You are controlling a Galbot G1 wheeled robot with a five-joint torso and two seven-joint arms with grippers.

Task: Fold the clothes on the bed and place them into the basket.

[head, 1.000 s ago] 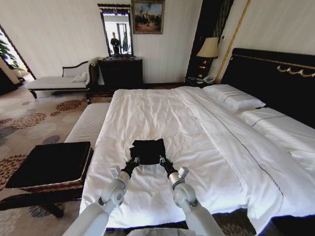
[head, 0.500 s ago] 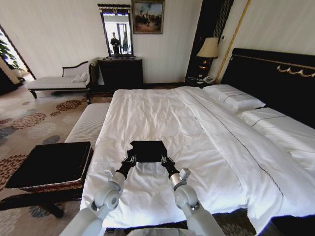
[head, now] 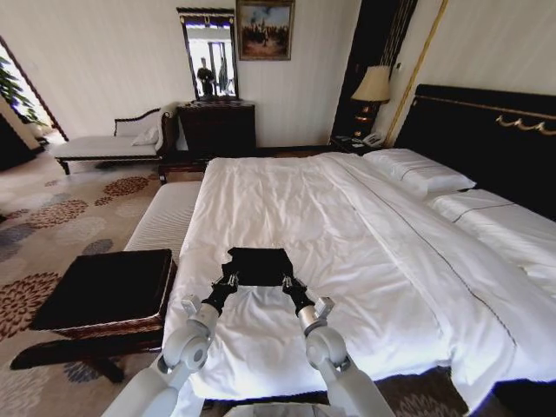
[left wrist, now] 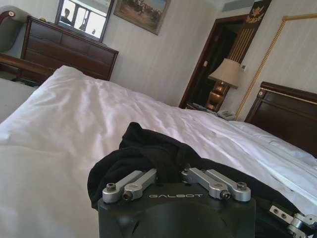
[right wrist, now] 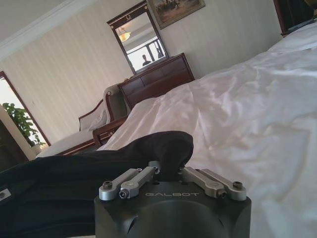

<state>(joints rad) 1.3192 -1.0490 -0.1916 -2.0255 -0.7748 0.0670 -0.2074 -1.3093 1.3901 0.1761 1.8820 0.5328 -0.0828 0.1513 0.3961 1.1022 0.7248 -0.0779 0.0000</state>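
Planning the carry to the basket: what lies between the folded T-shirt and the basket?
In the head view, bare white sheet runs from the T-shirt to the bed's left edge; the basket stands right beside that edge.

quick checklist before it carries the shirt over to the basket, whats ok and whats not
1. Left gripper shut on the T-shirt: ok.
2. Right gripper shut on the T-shirt: ok.
3. T-shirt folded compact, held between both grippers: ok.
4. T-shirt lifted off the bed: cannot tell; its far edge may touch the sheet.
5. Basket beside the bed on the robot's left: ok.
6. Basket open to receive it: ok; its top is open.
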